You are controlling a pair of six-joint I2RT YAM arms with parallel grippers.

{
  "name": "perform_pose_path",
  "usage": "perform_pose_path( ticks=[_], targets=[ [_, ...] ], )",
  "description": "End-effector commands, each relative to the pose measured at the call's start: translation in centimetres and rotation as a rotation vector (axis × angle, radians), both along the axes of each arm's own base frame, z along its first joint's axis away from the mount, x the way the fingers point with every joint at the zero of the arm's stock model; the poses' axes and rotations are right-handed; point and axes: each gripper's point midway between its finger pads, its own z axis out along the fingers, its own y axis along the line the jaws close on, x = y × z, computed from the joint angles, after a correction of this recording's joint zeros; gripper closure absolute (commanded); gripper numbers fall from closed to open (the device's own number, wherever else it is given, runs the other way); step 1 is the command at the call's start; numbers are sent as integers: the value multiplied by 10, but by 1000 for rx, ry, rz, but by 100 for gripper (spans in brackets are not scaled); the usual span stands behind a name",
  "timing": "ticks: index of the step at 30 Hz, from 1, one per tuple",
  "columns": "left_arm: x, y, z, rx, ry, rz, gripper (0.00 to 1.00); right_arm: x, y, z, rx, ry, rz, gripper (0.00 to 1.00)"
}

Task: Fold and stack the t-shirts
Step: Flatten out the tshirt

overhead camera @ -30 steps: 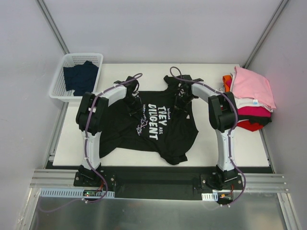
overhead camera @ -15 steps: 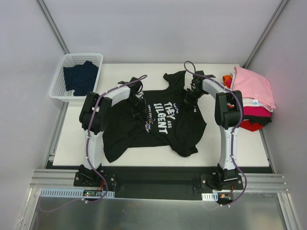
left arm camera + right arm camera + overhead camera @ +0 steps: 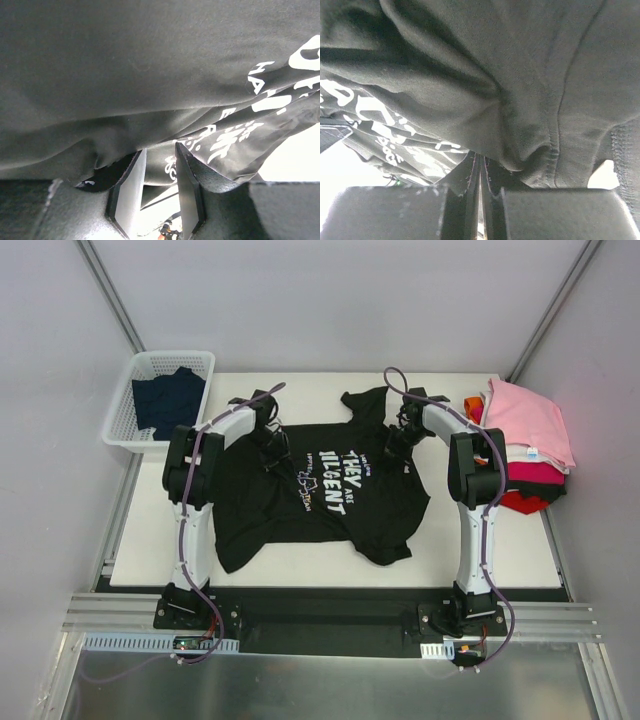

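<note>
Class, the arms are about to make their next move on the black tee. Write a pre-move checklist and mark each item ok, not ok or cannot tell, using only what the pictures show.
1. Right pincer holds the black t-shirt: ok. It is shut on a bunched fold.
2. Left pincer holds cloth: cannot tell. The jaws stand apart, with the shirt draped over the tips.
3. Shirt lies smooth: not ok. The lettering is creased and the near hem is rumpled.
4. Shirt lies wholly on the table: ok.
5. Shirt is clear of the stack of tees at the right: ok. There is a gap between them.
</note>
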Motion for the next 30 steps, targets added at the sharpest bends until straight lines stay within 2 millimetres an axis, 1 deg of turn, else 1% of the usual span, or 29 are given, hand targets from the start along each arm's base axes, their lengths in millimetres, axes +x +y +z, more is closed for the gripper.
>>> perform_pose_path(
  ticks=[1,3,4,8,11,12,16,22,25,27,28,29,30],
  targets=[
    [6,31,-31,144,-1,-42,69,-6,-23,-6,-84,5,14,98],
    [12,30,-31,141,-9,-47,69,-6,-23,-6,-79,4,11,97],
    [10,30,-35,144,4,-53,68,-6,-23,-5,-79,4,12,97],
    [15,30,-37,146,13,-56,68,-3,-25,-5,-78,2,5,97],
    [20,30,-38,155,8,-59,68,1,-25,-8,-72,5,-3,97],
    [21,31,-43,162,13,-63,68,6,-24,-4,-69,-2,-8,97],
    [24,37,-49,165,25,-64,68,15,-24,-3,-54,0,-31,97],
    [30,45,-47,164,15,-57,67,17,-23,-10,-41,13,-41,97],
    [32,48,-43,149,17,-38,66,17,-22,-8,-32,12,-37,97],
    [34,46,-34,131,6,-24,62,20,-20,0,-17,-13,-34,96],
    [34,45,-30,125,3,-20,60,18,-18,3,0,-16,-30,95],
    [36,44,-18,119,-19,-13,56,20,-16,8,15,-33,-30,93],
    [37,41,-11,105,-23,2,41,21,-13,20,35,-55,-31,89]
  ],
)
